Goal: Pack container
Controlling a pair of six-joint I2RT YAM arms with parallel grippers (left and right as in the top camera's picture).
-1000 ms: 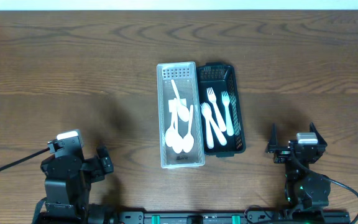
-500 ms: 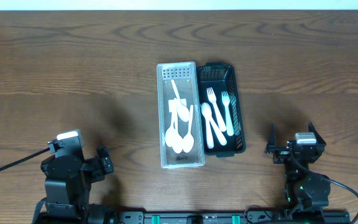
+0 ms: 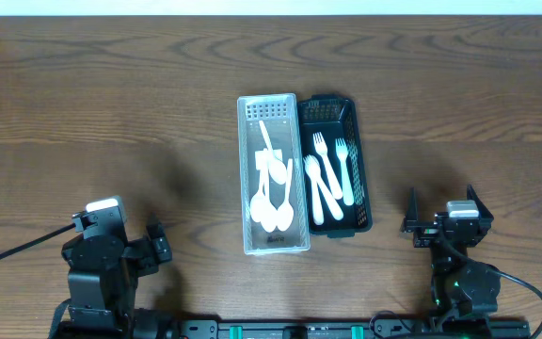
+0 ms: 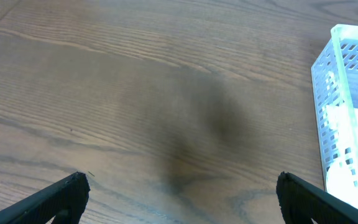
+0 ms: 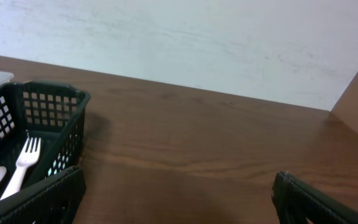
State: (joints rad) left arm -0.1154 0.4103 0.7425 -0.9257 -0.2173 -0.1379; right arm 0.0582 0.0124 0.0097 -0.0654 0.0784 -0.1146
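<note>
Down by the front-left corner of the desk (image 3: 111,113) the left gripper (image 4: 178,202) sits well above the wood with its fingers spread wide. Nothing lies between them but bare wood, and it looks parked there because there is nothing loose on that side to fetch. Its wrist camera catches only the left side of the clear tray (image 3: 244,169) off to its right. The tray is a long, see-through plastic bin with slotted walls and a perforated far end. It lies in the middle of the desk with its length running from the front edge towards the back edge. Inside it is a small heap of white plastic spoons (image 3: 271,202), bowls mostly towards the front and handles crossing one another. Pressed against its right wall is a black basket (image 3: 326,111), an open-mesh bin a little shorter than the tray, holding a handful of white plastic forks (image 3: 327,179) laid roughly parallel, tines pointing to the back edge. The two bins touch side by side, presumably so each kind of cutlery has its own place within reach of either arm. Near the front-right corner the right gripper (image 3: 445,212) also stands with its fingers well apart and empty, pointing towards the back edge. With no cutlery lying loose on the wood, I would judge the packing finished or very nearly so.
</note>
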